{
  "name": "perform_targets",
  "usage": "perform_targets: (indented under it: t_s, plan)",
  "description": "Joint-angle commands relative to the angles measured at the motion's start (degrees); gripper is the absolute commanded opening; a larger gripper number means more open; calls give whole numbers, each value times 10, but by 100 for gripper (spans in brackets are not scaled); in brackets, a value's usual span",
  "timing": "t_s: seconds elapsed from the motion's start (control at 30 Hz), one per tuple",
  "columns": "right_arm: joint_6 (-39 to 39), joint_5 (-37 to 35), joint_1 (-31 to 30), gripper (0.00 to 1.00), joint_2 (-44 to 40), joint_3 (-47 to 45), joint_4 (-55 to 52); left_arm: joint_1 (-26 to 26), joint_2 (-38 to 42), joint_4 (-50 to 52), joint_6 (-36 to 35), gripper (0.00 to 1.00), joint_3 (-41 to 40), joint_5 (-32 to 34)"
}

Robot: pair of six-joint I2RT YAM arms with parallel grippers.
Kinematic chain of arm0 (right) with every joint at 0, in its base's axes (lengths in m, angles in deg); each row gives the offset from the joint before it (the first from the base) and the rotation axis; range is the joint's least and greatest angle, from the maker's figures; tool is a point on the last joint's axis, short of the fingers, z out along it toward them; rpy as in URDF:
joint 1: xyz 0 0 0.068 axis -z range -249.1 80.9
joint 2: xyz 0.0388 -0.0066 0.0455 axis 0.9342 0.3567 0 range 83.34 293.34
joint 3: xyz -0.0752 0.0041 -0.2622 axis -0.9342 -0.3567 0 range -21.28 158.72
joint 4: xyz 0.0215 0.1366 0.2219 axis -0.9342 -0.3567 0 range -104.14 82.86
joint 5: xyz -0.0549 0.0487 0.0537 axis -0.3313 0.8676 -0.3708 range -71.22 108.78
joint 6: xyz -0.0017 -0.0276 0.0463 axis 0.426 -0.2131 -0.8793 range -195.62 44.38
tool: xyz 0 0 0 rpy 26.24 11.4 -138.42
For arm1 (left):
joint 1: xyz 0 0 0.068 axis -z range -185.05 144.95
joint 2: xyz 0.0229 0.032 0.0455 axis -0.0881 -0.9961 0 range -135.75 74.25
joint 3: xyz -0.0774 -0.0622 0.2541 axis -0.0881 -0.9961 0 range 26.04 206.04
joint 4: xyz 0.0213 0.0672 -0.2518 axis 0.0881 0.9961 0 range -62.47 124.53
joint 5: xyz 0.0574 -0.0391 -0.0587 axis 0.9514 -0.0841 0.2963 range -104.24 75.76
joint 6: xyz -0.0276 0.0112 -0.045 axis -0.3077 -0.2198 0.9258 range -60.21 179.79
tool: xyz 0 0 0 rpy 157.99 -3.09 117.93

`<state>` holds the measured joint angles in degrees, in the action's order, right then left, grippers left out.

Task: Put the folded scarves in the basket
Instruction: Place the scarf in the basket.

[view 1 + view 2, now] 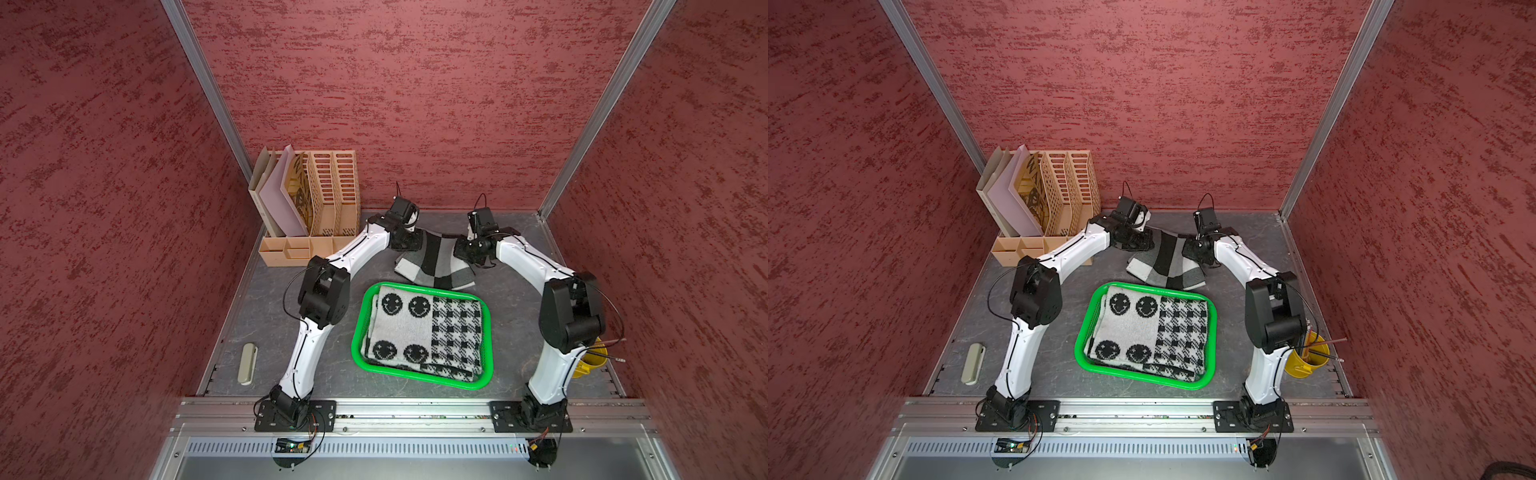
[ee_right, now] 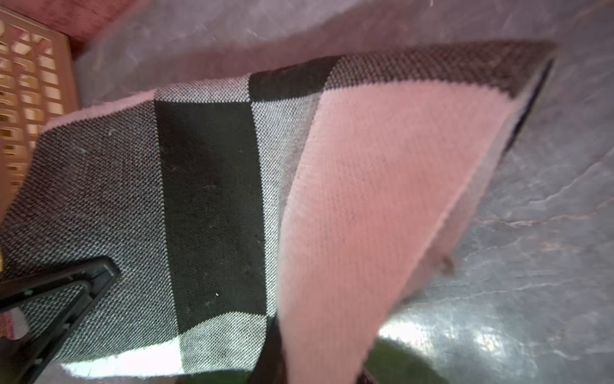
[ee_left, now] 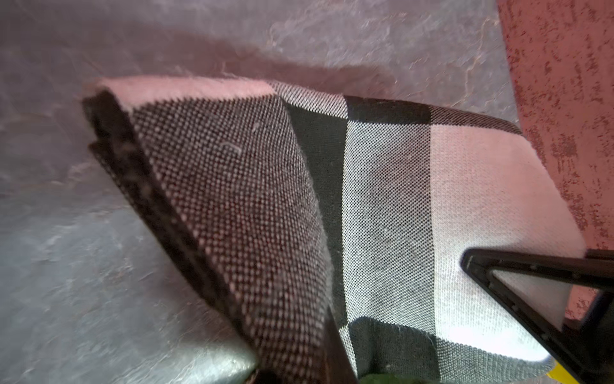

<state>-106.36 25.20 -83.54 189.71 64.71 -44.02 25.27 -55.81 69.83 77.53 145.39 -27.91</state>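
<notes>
Both claws, the left gripper (image 1: 409, 243) and right gripper (image 1: 465, 249), are clamped on the checked scarf (image 1: 432, 266) (far corners); the basket (image 1: 484, 328) lies just nearward, equally reachable.

The fingertips of both grippers can't be made out in both top views, they're buried behind the wrist housings at the checked scarf (image 1: 432, 259). In the left wrist view the scarf's near edge (image 3: 159, 186) is smeared with blur and cut off at the frame edge. The yellow cup (image 1: 588, 361) is partly hidden behind the right arm (image 1: 571, 316).
</notes>
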Motion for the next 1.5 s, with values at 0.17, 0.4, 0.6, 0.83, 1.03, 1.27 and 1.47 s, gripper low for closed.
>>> perform_targets:
  t_s: [0.17, 0.4, 0.6, 0.83, 1.03, 1.27, 1.47]
  plan:
    - [21, -47, -17, 0, -72, 73, -87, -4, 65, 99, -14, 0, 93, 59]
    - [27, -32, -37, 0, -137, 101, -153, -6, 106, 218, -9, 0, 160, 74]
    - [23, -35, -83, 0, -203, 86, -213, 17, 193, 261, 7, 0, 95, 78]
    - [-16, -43, -151, 0, -307, 14, -254, 51, 334, 252, 47, 0, -74, 90]
    - [-77, -75, -233, 0, -379, -70, -263, 97, 436, 219, 94, 0, -225, 104]
    - [-145, -124, -317, 0, -432, -144, -275, 148, 496, 201, 140, 0, -319, 130]
    - [-177, -150, -355, 0, -446, -186, -267, 173, 505, 191, 161, 0, -367, 142]
